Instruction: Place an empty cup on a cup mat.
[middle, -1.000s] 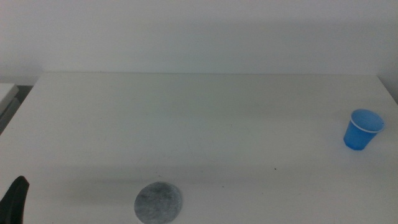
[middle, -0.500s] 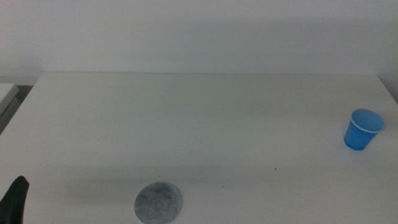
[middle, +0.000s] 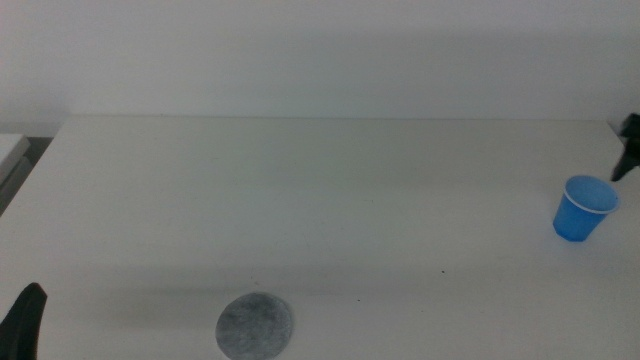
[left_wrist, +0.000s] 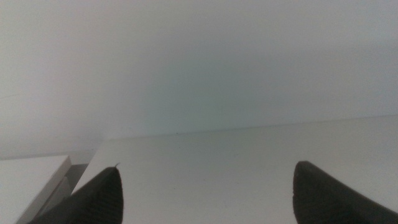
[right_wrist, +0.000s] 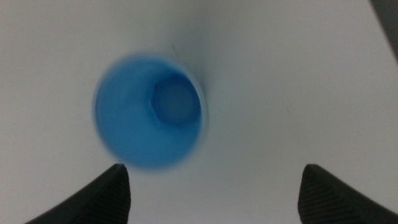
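Blue plastic, tapered and wider at its thin pale rim, the cup (middle: 583, 208) stands upright at the table's (middle: 330, 200) three o'clock edge, empty inside. Mottled grey and flat, the cup mat (middle: 255, 324) lies well apart at about seven o'clock. Just beside the cup's far side, the right gripper (right_wrist: 214, 186) hovers above it, jaws spread wide. At eight o'clock waits the left gripper (left_wrist: 205, 190), jaws likewise apart.

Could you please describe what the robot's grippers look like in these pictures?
Both are dark, nearly black. The left gripper and the right gripper each show two tapered jaws with rounded tips and a faintly textured matte surface. No cables, markings or arm links are visible.
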